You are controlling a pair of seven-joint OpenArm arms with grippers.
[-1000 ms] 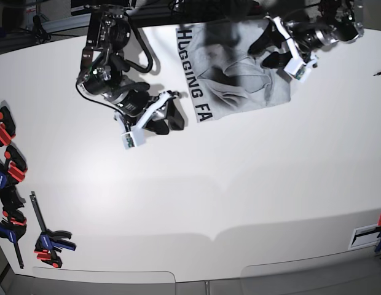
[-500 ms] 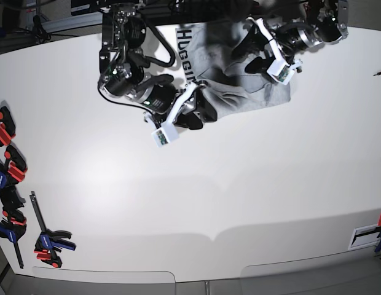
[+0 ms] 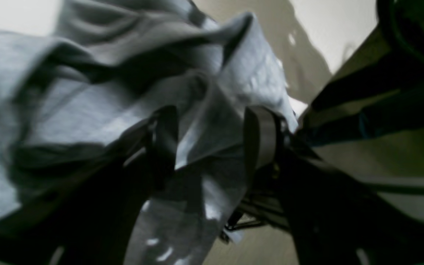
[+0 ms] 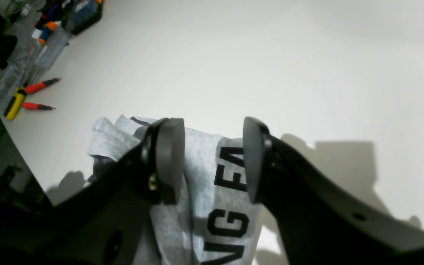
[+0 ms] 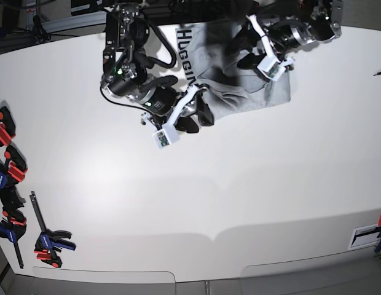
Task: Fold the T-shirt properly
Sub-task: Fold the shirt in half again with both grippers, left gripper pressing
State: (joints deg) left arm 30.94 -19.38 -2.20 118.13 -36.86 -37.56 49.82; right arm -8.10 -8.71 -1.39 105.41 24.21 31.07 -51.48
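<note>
Both claws gape, holding nothing: the right gripper point(image 4: 212, 158) straddles the T-shirt point(image 5: 252, 80) hem and the left gripper point(image 3: 212, 147) brackets bunched cloth, seemingly for a paired fold.

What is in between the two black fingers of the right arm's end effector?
In the right wrist view, the T-shirt with black letters shows in the gap of the right end effector, which is open.

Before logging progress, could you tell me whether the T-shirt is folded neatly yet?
Not yet: the T-shirt lies rumpled, with bunched creases by the left gripper.
</note>
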